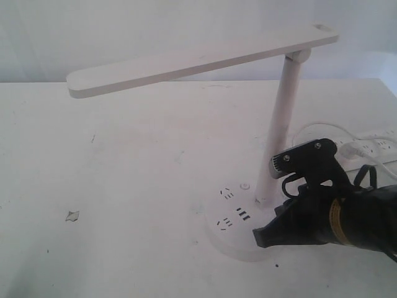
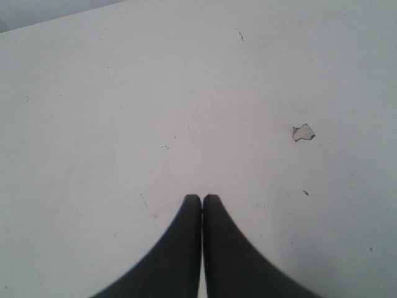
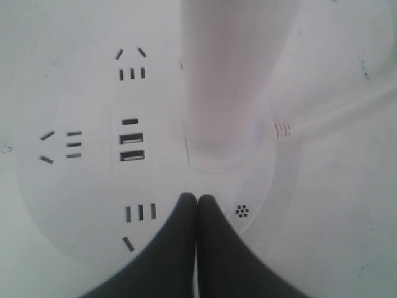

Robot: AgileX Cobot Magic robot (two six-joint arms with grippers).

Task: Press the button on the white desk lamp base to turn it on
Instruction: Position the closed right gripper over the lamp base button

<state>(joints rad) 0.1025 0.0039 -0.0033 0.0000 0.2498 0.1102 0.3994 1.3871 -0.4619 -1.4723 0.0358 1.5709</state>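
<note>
The white desk lamp stands on the table, its long flat head (image 1: 198, 59) on a slanted pole (image 1: 282, 118). Its round white base (image 1: 232, 217) shows outlet slots, dark USB ports (image 1: 242, 215) and one small round button (image 1: 244, 185). My right gripper (image 1: 255, 236) is shut with nothing in it, its tips at the base's near right rim. In the right wrist view the shut tips (image 3: 197, 200) lie over the base (image 3: 74, 186), between the slots and a cluster of small holes (image 3: 242, 212), just short of the pole's foot (image 3: 226, 93). No button shows there. My left gripper (image 2: 201, 198) is shut over bare table.
A long white power strip (image 1: 372, 147) with a plug and a looping cord lies behind the lamp at the right. The lamp's cord (image 3: 329, 118) runs off the base. A chipped patch marks the table (image 1: 72, 216) at the left, and that chip (image 2: 303, 131) also shows near the left gripper.
</note>
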